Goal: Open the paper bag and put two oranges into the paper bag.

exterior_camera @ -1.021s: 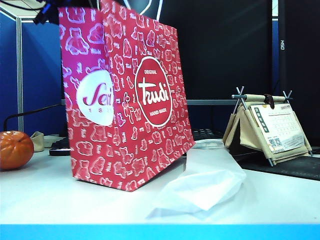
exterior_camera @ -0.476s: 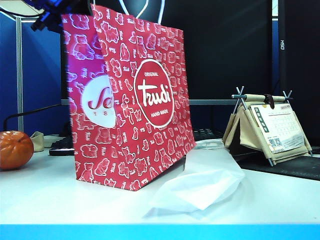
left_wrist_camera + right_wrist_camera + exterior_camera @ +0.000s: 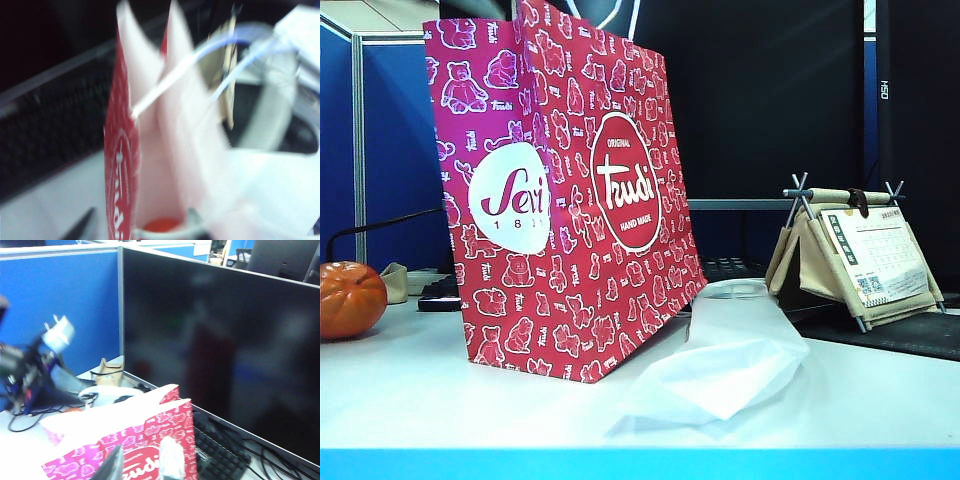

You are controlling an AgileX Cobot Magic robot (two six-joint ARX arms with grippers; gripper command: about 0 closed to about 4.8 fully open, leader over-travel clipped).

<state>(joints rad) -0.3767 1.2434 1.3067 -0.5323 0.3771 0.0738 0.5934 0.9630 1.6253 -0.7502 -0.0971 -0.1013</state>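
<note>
The pink-red paper bag (image 3: 570, 220) stands upright on the white table, its cord handles (image 3: 620, 15) running up out of the exterior view. One orange (image 3: 350, 298) lies at the table's far left. Neither gripper shows in the exterior view. My left gripper (image 3: 137, 225) is over the bag's mouth, open, one finger on each side of the bag's red wall (image 3: 120, 165). An orange-red patch (image 3: 160, 225) shows low in the opening; I cannot tell what it is. My right gripper (image 3: 142, 455) hovers above the bag's "Trudi" face (image 3: 140, 445), jaws slightly apart with nothing between them.
A white translucent plastic bag (image 3: 720, 360) lies crumpled against the paper bag's right foot. A desk calendar on a stand (image 3: 855, 255) sits at the right. A black keyboard (image 3: 220, 450) and a dark monitor (image 3: 225, 340) stand behind the bag. The left arm (image 3: 30, 375) is blurred.
The left gripper, which pinched the bag's top left corner, has opened and left the exterior view. The bag has swung back and its "Sevi" side panel has spread out flat.
</note>
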